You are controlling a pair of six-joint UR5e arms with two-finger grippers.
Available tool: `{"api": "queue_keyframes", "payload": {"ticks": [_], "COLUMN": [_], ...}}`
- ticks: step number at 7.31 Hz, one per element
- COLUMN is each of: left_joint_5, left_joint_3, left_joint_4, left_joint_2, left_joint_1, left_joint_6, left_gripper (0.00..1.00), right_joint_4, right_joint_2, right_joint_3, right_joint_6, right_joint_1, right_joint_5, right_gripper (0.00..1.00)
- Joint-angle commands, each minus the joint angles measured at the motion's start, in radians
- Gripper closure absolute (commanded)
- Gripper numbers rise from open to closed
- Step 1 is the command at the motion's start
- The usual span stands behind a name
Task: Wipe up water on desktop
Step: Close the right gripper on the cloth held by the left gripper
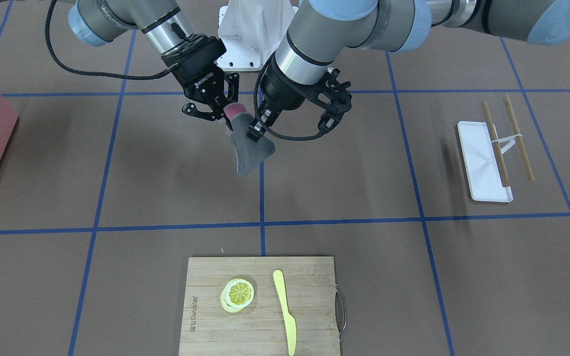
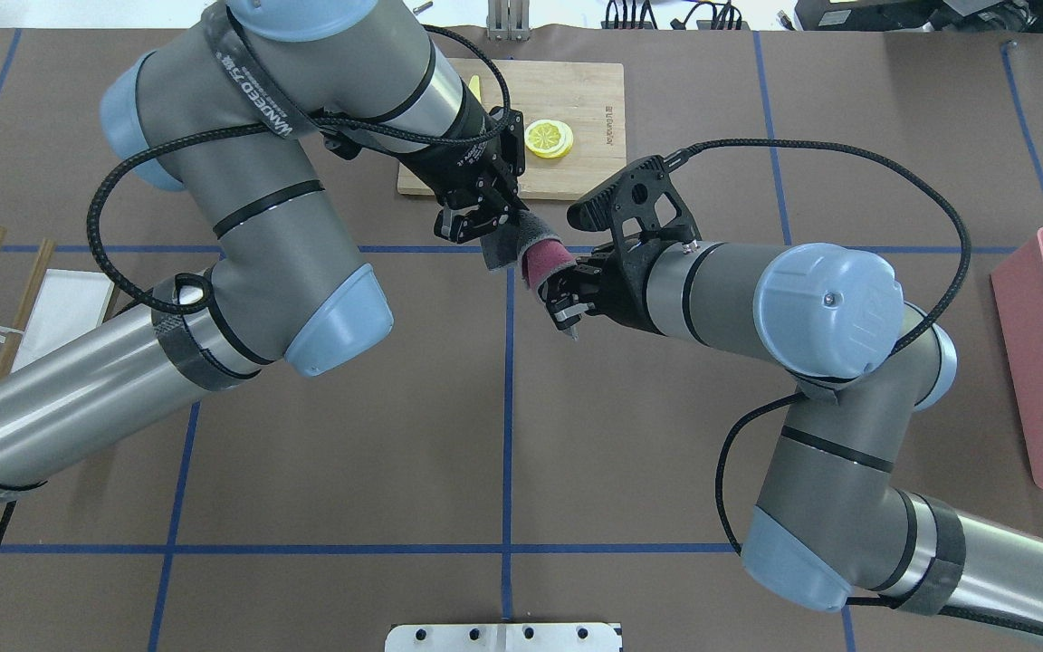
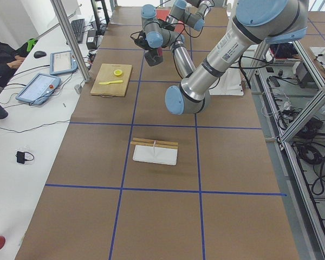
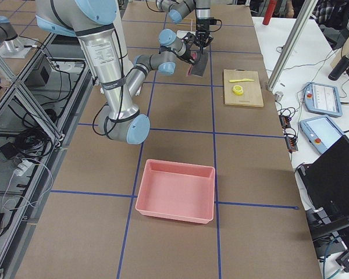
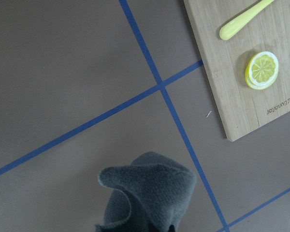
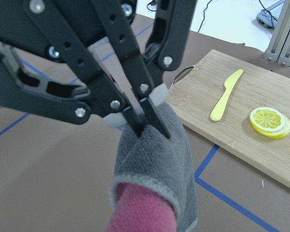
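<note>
On the brown desktop [image 1: 166, 173] we saw a pale bamboo cutting board [image 1: 309, 287] bearing yellow lemon slices [image 1: 238, 292] beside a yellow plastic knife [image 1: 285, 311].

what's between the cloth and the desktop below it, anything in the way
Nothing visible. The cloth hangs from the left pincer, with only the desktop under it. The cutting board lies apart, toward the operators' side. No water patch shows in these views, so the exact spot to wipe cannot be told.
</note>
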Motion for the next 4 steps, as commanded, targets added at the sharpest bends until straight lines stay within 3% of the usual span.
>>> {"api": "queue_keyframes", "payload": {"ticks": [1, 3, 4], "left_joint_5": [0.03, 0.036, 0.03], "left_joint_3": [-0.005, -0.024, -0.032], "left_joint_4": [0.005, 0.007, 0.007], "left_joint_2": [0.005, 0.025, 0.045], "left_joint_1": [0.0, -0.011, -0.036], "left_joint_6": [0.085, 0.09, 0.094], "left_gripper": [0.01, 0.01, 0.01], "right_joint_4": [-0.008, -0.067, -0.177], "right_joint_2": [0.0, -0.008, -0.012], "right_joint_3": [0.001, 0.01, 0.04], "right_joint_6": [0.003, 0.003, -0.008], "right_joint_1": [0.003, 0.026, 0.047], "right_joint_5": [0.001, 0.004, 0.007], "right_gripper": [1.0, 1.0, 1.0]}}
